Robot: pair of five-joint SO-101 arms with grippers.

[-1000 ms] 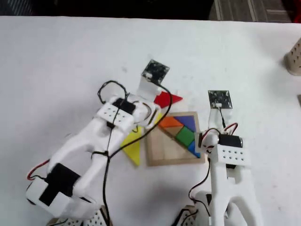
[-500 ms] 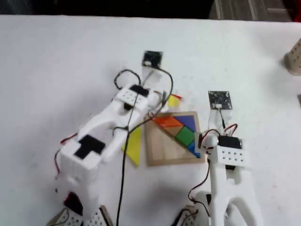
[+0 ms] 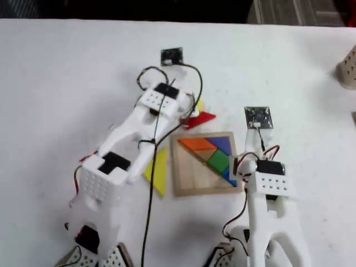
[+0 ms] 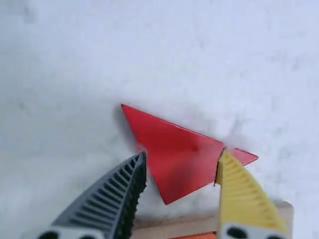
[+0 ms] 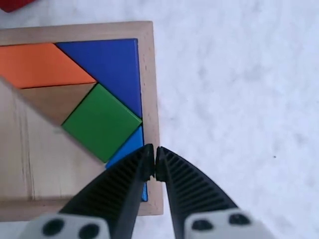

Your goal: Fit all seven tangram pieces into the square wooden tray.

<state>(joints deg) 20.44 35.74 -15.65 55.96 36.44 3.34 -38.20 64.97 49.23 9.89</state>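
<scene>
The square wooden tray (image 3: 183, 192) lies between the two arms, holding an orange piece (image 3: 197, 143), a blue triangle (image 3: 222, 144), a green square (image 3: 218, 161) and a small blue piece (image 3: 229, 175). A red triangle (image 4: 174, 159) lies flat on the table just beyond the tray's far edge. My left gripper (image 4: 182, 157) is open, its black and yellow fingers on either side of that triangle. The yellow finger (image 3: 199, 104) peeks out beside the left wrist. A large yellow triangle (image 3: 157, 169) lies left of the tray. My right gripper (image 5: 154, 159) is shut over the tray's right rim (image 5: 149, 99).
A tan object (image 3: 347, 69) stands at the table's right edge. The left arm's black cable (image 3: 150, 183) runs across the large yellow triangle. White table lies open to the far left and far right.
The left arm has stretched out farther from its base and settled over the red triangle. The red triangle has hardly shifted. The right arm has stayed still.
</scene>
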